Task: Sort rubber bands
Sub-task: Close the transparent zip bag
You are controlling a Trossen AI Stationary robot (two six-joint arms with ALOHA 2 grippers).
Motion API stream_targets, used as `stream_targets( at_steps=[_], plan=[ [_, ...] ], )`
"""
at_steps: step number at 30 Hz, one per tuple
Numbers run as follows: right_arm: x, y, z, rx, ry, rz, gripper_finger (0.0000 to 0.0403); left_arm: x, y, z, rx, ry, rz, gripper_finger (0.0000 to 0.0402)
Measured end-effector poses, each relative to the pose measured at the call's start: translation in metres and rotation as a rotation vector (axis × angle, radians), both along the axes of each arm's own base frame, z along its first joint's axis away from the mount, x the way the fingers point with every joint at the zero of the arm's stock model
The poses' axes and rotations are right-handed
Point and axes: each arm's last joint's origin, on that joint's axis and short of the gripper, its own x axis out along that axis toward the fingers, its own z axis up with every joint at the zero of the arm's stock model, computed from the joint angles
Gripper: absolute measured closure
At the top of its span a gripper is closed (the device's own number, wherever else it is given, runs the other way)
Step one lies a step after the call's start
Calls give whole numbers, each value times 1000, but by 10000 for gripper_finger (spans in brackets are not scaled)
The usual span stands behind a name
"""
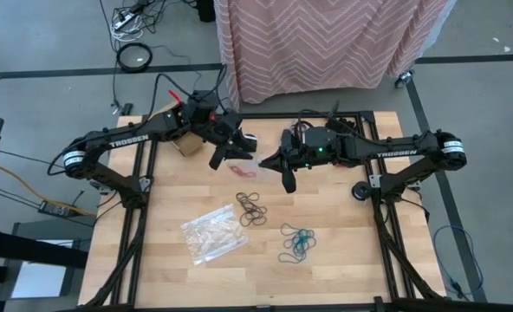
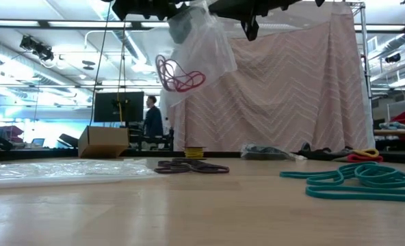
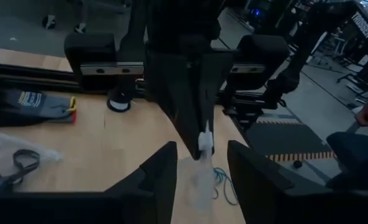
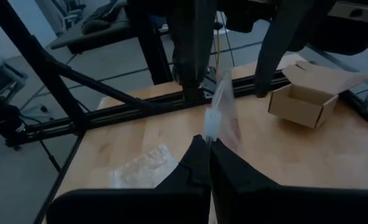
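Right end effector (image 4: 209, 144) pinching bag (image 4: 220, 115)

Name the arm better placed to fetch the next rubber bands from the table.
Left: its end effector is open and holds nothing, while the right end effector is shut on the hanging clear bag with red bands inside.

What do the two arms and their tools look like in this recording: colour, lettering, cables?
Both arms are matte black, with white TROSSEN lettering along the left arm and the right arm, and white rings at the outer joints. The left tool and right tool each carry two dark, tapering fingers. Black cables loop over the wrists, red marks the left, a green light the right.
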Motion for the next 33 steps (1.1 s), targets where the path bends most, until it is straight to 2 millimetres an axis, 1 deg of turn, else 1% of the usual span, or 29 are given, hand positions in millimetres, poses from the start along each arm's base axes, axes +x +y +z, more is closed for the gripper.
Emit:
stream_targets(
  at_steps=[4,10,13,15,19,22,25,33],
  plan=[
    [0,0,1,-1,-15,0,403,0,-1,-1,8,4,-7,266],
    [0,0,3,-1,-25,-1,403,8,-6,-6,12,6,-33,285],
    [0,0,3,-1,-25,-1,403,10,-7,-7,20,7,-15,294],
    [0,0,2,-2,-20,-7,403,10,-6,-6,31,-2,4,313],
    [0,-1,1,-2,-12,-12,403,10,-5,-6,30,-2,0,385],
    [0,-3,2,-2,-20,-19,399,9,-4,-6,25,3,1,396],
    [0,-5,3,-3,-34,-19,382,9,-4,-6,27,0,3,398],
    [1,-7,6,-1,-67,-15,312,9,-4,-5,25,-4,-5,400]
  ],
)
